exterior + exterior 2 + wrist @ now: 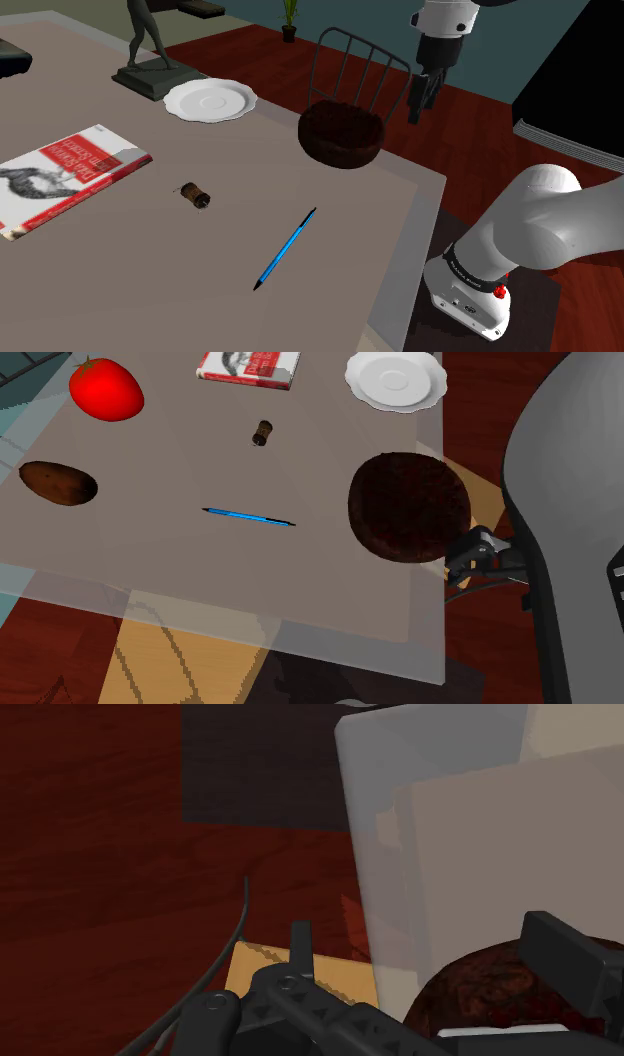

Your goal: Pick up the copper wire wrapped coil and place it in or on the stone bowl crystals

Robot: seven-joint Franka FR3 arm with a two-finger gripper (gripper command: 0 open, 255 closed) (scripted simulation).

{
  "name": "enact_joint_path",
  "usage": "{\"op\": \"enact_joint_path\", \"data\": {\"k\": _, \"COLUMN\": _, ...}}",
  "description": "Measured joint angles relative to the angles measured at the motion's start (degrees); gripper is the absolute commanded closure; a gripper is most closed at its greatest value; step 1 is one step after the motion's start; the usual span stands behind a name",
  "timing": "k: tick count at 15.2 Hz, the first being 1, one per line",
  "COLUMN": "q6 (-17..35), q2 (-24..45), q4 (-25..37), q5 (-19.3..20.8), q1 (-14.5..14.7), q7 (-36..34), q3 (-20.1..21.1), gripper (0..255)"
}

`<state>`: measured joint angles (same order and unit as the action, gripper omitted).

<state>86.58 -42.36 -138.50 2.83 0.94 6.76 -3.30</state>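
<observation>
Table: grey, one corner by the robot's stand. Book: red and white cover, lettering too small to read, lying well in from the edges. Bowl: dark, rough-textured, close to the table edge, a chair behind it. White plate further along. Tomato and potato sit near the opposite edge. Blue pen lies flat mid-table. Coil: small, brown, on its side on bare table between book and pen, well apart from the bowl, open surface all round. Gripper: hanging off the table past the bowl's edge, over red wood floor; its opening cannot be told.
</observation>
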Motion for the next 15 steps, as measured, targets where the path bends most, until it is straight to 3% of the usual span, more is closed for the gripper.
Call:
{"op": "enact_joint_path", "data": {"k": 4, "q6": 1.76, "q2": 1.38, "q4": 0.09, "q5": -1.9, "q1": 1.05, "q7": -2.23, "q3": 1.91, "gripper": 0}}
{"op": "enact_joint_path", "data": {"k": 12, "q6": 9.06, "q2": 9.13, "q4": 2.93, "q5": -8.88, "q1": 5.27, "q7": -11.87, "q3": 10.28, "gripper": 0}}
{"op": "enact_joint_path", "data": {"k": 15, "q6": 11.35, "q2": 11.97, "q4": 4.99, "q5": -9.84, "q1": 6.45, "q7": -15.09, "q3": 12.84, "gripper": 0}}
